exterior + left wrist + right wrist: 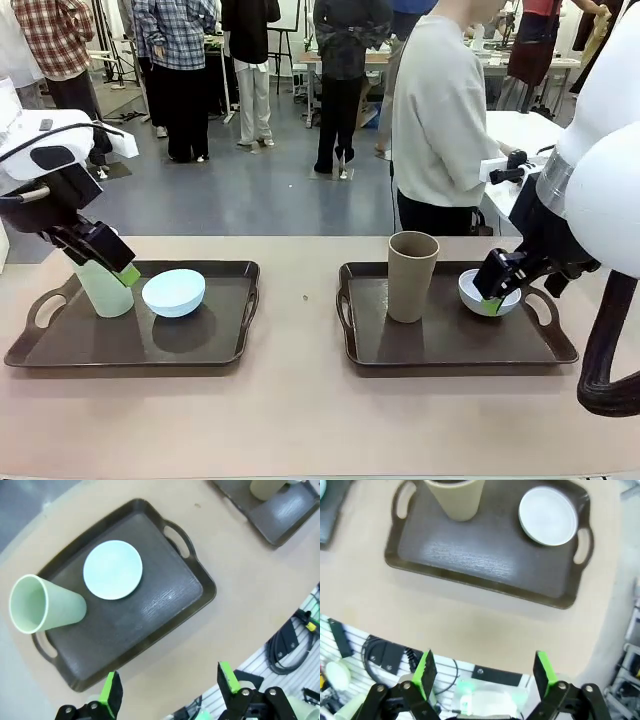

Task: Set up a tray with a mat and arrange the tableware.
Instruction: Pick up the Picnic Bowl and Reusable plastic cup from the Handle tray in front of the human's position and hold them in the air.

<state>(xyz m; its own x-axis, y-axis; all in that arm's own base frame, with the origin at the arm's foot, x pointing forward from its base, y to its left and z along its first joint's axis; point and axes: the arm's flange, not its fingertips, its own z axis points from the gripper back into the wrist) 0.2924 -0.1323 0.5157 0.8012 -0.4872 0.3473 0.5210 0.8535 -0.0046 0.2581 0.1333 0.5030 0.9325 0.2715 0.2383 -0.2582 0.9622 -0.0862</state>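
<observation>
- The left claw [169,687] is hanging over the left end of the desk [300,420]. Its jaws are standing wide with nothing between them.
- In the front view this claw is crossing in front of the top of the pale green tumbler [104,292]. In the left wrist view the tumbler is lying well clear of the green fingertips.
- The pale green tumbler is standing upright, mouth up, at the left end of the left tray [246,318], near its left handle.
- The light blue bowl [174,292] is sitting on the same tray, just beside the tumbler on its right, around the tray's middle.
- The right tray [346,320] is lying well apart from the left one, with bare desk showing between them.
- The taupe-brown tumbler [411,275] is standing upright in the left half of the right tray.
- The greyish-white bowl [472,290] is sitting at the right end of that tray, by the right handle and apart from the tumbler.
- The right claw [484,672] is hovering with jaws wide and empty. In the front view it is overlapping the bowl's right side.
- A person [440,110] in a pale top is standing at the far side, behind the right tray.
</observation>
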